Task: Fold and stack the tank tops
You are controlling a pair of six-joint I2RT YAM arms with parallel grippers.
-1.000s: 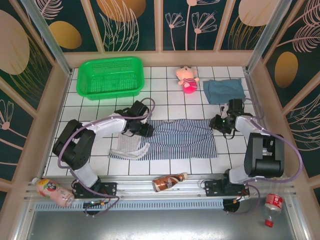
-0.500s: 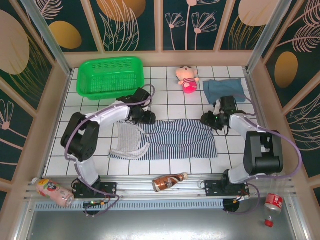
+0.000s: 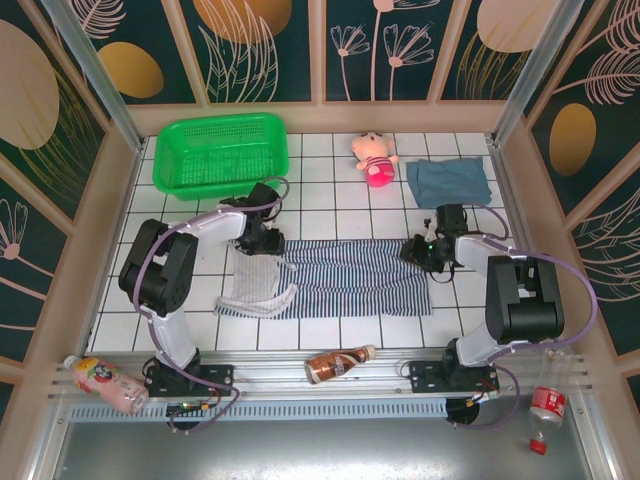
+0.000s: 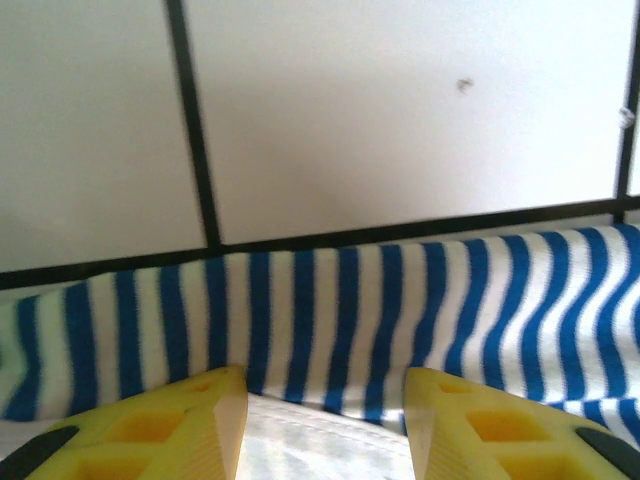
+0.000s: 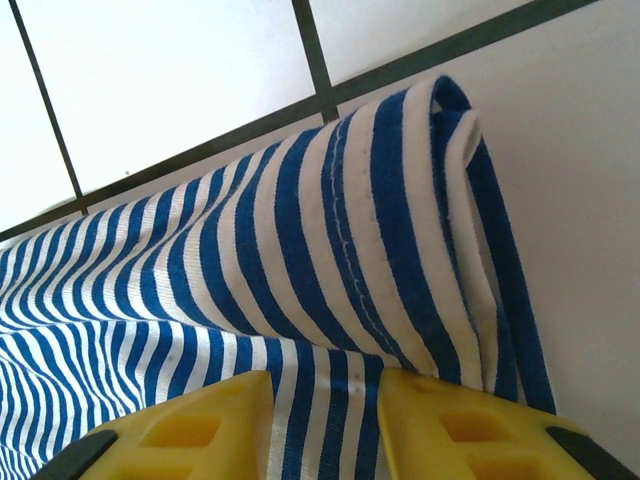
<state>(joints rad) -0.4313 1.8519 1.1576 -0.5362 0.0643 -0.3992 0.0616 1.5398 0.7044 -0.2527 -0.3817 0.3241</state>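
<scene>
1. Thin navy-and-white striped cloth tank top (image 3: 350, 280). You see it spread flat at the middle of the white tiled bench (image 3: 330, 200). Its left end is turned back to a pale inside. The overhead view gives you the whole outline. Both wrist views cut it at the frame edges.

2. Plain dusty teal-blue cloth tank top (image 3: 448, 182). It lies folded at the upper right of the overhead frame, well apart from the striped one.

3. Left gripper (image 3: 270, 242). It sits at the striped top's upper left corner, and from overhead you cannot read the jaws. In its wrist view the gripper (image 4: 325, 425) has its yellow fingers (image 4: 170, 430) spread, with pale cloth lying in the gap. The stripes (image 4: 350, 320) run just above them, and bare bench (image 4: 350, 120) lies above that.

4. Right gripper (image 3: 415, 250). It sits at the striped top's upper right corner. In its wrist view the gripper (image 5: 325, 420) has its fingers (image 5: 450, 430) a narrower gap apart, with striped cloth (image 5: 250, 260) running down between them. You cannot tell whether they pinch it. A doubled-over hem stands raised at the right of the frame, against the tile (image 5: 150, 90).

5. Sundries, overhead view:
   - Green plastic basket (image 3: 220, 152), upper left.
   - Pink plush doll (image 3: 374, 158), top centre.
   - Brown bottle (image 3: 338, 364), lying at the bottom centre.
</scene>
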